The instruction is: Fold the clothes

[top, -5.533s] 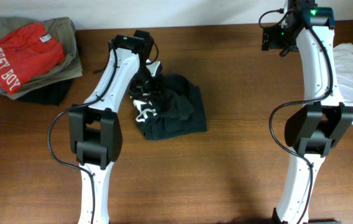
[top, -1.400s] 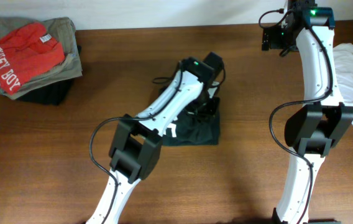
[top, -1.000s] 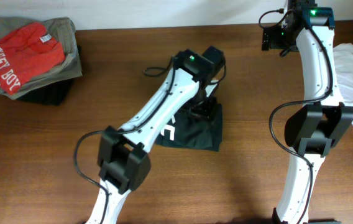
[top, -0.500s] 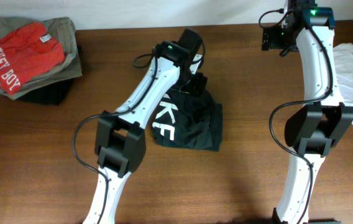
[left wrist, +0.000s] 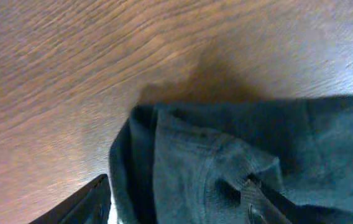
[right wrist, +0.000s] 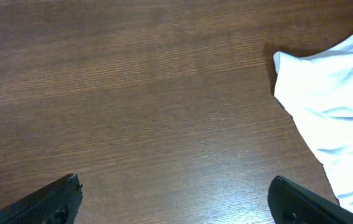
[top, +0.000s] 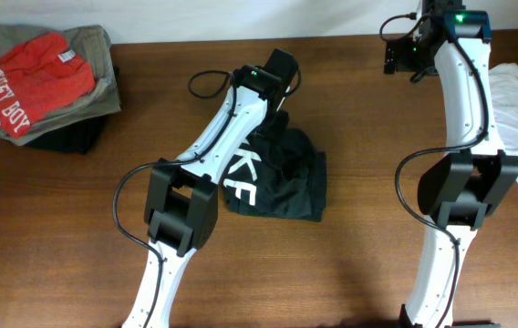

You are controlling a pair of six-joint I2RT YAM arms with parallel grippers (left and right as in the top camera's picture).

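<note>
At the frame's centre the black T-shirt (top: pixel 282 178) lies bunched on the tabletop (top: pixel 368 246), running down-frame from the left end effector (left wrist: pixel 176 202). Its jaws stand partly apart astride a fold, and I can't tell whether they grip it. The right end effector (right wrist: pixel 176 196), wide open and empty, hovers well apart at upper right, beside white cloth (right wrist: pixel 332 93).

Soft, even light from above lit the table (top: pixel 58 228) with faint sheen, the overhead and right wrist views sharp, the close left wrist view slightly blurred, with a dim shadow beside the black T-shirt (left wrist: pixel 257 155).
</note>
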